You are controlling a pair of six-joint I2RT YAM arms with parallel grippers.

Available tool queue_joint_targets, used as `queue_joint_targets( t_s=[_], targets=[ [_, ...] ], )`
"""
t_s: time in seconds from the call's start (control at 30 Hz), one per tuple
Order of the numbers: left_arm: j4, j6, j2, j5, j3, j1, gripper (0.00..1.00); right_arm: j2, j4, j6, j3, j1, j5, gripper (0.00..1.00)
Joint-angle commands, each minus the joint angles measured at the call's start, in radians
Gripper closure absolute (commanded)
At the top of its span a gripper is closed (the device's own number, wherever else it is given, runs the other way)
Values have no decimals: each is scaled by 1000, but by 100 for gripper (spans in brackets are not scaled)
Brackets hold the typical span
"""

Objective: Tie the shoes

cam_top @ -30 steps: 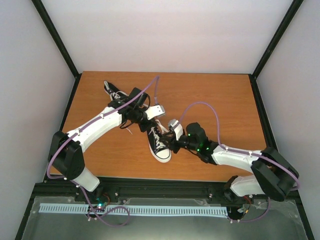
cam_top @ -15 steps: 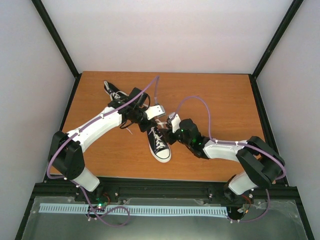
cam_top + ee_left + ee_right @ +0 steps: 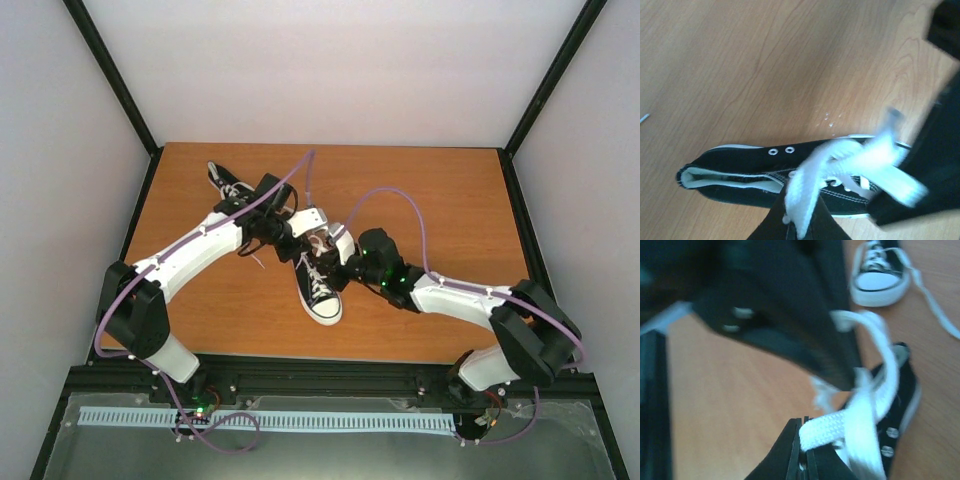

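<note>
One black sneaker (image 3: 319,291) with a white toe cap lies in mid-table, toe toward me. My left gripper (image 3: 312,238) hangs over its heel end, shut on one of its white laces (image 3: 805,190), which is pinched at the fingertips in the left wrist view (image 3: 794,224). My right gripper (image 3: 336,250) is close beside it on the right, shut on another stretch of white lace (image 3: 840,427) at its tips (image 3: 804,444). The lace loops up past the left gripper's black finger (image 3: 790,320). The second sneaker (image 3: 228,184) lies at the back left, partly hidden under my left arm.
The second sneaker's toe (image 3: 878,276) and a loose lace (image 3: 935,310) lie beyond the grippers in the right wrist view. The wooden table (image 3: 440,200) has black frame posts at its corners. Purple cables arch over both arms.
My right gripper has moved left and away from me, fingers open, until it is close to the left gripper, and has just shut on its lace. The left gripper and the shoe have hardly moved.
</note>
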Motion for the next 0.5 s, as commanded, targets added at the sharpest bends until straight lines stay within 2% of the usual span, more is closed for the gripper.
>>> queue_joint_targets(
  t_s=[0.0, 0.23, 0.33, 0.4, 0.47],
  targets=[
    [31, -5, -2, -5, 7, 25, 99, -69, -243, -6, 90, 5, -320, 97],
    [48, 4, -2, -32, -18, 31, 99, -69, -712, 19, 221, -7, -525, 97],
    [56, 9, -5, -40, -37, 31, 99, -88, -780, 99, 213, -55, -588, 97],
    [58, 15, -10, -36, -49, 31, 99, -128, -787, 141, 180, -102, -528, 97],
    [52, 30, -15, -18, -62, 32, 99, -142, -816, 153, 158, -139, -387, 97]
  ],
)
